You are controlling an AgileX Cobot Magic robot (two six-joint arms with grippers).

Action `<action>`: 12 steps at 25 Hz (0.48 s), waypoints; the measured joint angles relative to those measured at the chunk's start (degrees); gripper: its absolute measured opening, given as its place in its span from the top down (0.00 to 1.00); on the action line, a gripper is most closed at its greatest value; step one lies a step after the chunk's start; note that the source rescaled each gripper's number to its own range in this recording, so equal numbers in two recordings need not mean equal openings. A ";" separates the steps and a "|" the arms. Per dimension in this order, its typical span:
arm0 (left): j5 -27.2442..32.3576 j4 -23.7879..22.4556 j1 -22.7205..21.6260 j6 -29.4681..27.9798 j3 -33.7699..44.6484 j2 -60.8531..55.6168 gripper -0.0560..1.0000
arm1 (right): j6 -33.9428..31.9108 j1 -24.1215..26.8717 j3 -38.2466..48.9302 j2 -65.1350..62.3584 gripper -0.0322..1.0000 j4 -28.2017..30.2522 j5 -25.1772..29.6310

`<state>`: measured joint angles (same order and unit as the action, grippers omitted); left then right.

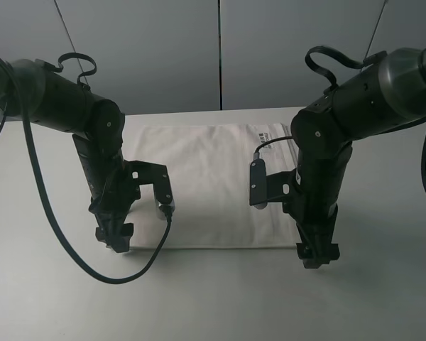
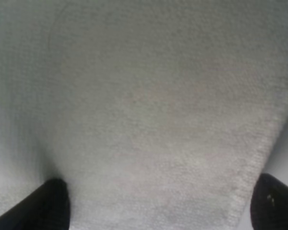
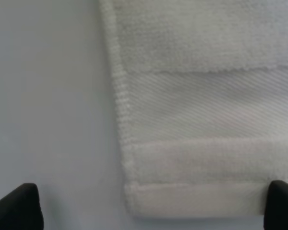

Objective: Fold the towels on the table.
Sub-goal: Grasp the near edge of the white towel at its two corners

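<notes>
Figure: white towel [image 1: 206, 185] lying flat on the table [image 1: 50, 298], one tool poised at each near corner.
The left tool [image 1: 115, 240] stands over the towel's near left corner and the right tool [image 1: 318, 254] at its near right corner. Both have their fingers spread wide and grip nothing. In the right wrist view the woven band [image 3: 206, 105] runs just inside the corner's hem. A printed label [image 1: 265, 133] sits at the far right corner.
</notes>
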<state>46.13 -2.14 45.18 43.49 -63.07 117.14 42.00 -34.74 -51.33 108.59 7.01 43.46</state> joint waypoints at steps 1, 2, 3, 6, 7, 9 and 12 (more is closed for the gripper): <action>0.00 0.00 0.00 0.00 0.00 0.00 0.01 | 0.00 0.00 0.00 0.01 0.00 0.10 -0.17; 0.00 0.00 0.00 0.00 0.00 0.00 0.01 | 0.00 0.00 0.00 0.01 0.00 -0.01 -0.48; 0.00 0.00 0.00 0.00 0.00 0.00 0.01 | -0.11 0.00 0.00 0.01 0.00 -0.27 -0.79; 0.00 0.00 0.00 0.00 0.00 0.00 0.01 | -0.21 0.00 0.00 0.01 0.00 -0.39 -1.91; 0.00 0.00 0.00 0.00 0.00 0.00 0.01 | -0.21 0.00 0.00 0.01 0.00 -0.39 -2.05; 0.00 0.00 0.00 0.00 0.00 0.00 0.01 | -0.21 0.00 0.00 0.01 0.00 -0.39 -2.32; 0.00 0.00 0.00 0.00 0.00 0.28 0.01 | -0.21 0.00 0.00 0.01 0.00 -0.39 -2.55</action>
<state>46.13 -2.14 45.18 43.49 -63.07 117.43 41.79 -34.74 -51.33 108.60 6.62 40.91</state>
